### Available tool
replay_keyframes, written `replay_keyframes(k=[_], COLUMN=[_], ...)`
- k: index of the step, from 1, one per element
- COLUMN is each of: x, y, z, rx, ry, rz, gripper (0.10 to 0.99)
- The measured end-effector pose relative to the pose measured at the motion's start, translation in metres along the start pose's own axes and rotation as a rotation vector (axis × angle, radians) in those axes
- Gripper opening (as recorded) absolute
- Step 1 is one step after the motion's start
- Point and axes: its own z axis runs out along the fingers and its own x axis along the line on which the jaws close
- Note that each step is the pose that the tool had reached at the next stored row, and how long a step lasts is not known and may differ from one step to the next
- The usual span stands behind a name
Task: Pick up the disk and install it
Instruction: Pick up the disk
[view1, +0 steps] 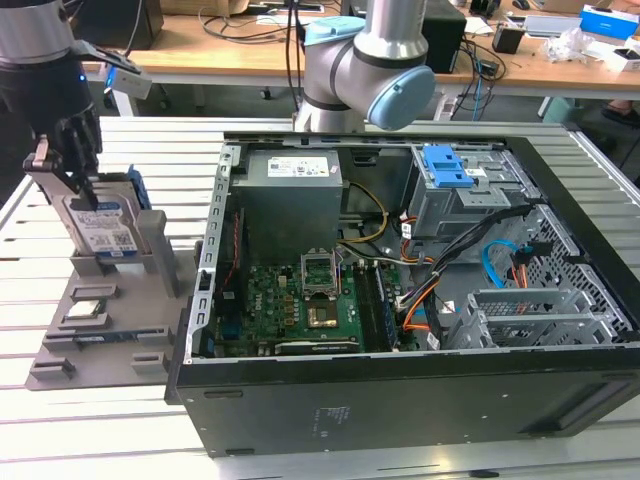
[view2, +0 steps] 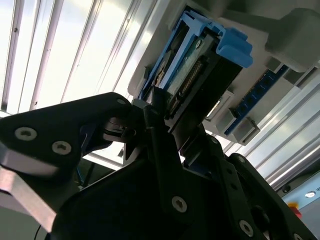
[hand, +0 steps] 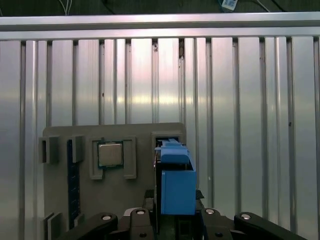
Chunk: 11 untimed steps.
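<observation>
Pick step in hand. Black two-finger gripper (view1: 75, 172) pinching silver rectangular metal disk with blue rails (view1: 105, 228), upright in slot at far edge of grey fixture plate (view1: 135, 305). Extraction likely calls for straight vertical pull, no tilt.

The disk (view1: 100, 228), silver with a white, blue-banded label and blue rails, stands on edge at the exterior view's left.

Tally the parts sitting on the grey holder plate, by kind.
disk: 1
processor chip: 1
memory stick: 1
Total: 3
</observation>
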Motion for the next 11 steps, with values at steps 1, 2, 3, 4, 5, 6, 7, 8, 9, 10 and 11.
replay_keyframes(k=[1, 2, 3, 4, 5, 6, 7, 8, 9, 10, 11], x=[-0.0002, -0.0003, -0.0004, -0.0005, -0.0005, -0.0006, -0.0007, -0.0008, -0.0009, -0.0011, -0.0012], y=[0.0, 0.0, 0.0, 0.0, 0.0, 0.0001, 0.0001, 0.0, 0.0, -0.0001, -0.0001], z=[-0.0026, -0.0039, -0.0054, -0.0072, -0.0087, -0.0099, -0.0117, -0.0146, -0.0158, -0.0188, -0.0204], rx=[0.0, 0.0, 0.0, 0.0, 0.0, 0.0, 0.0, 0.0, 0.0, 0.0, 0.0], ry=[0.0001, 0.0001, 0.0001, 0.0, 0.0, 0.0, 0.0, 0.0, 0.0, 0.0001, 0.0], rz=[0.0, 0.0, 0.0, 0.0, 0.0, 0.0, 0.0, 0.0, 0.0, 0.0, 0.0], gripper=[0.361, 0.361, 0.361, 0.361, 0.361, 0.361, 0.361, 0.361, 0.361, 0.361, 0.361])
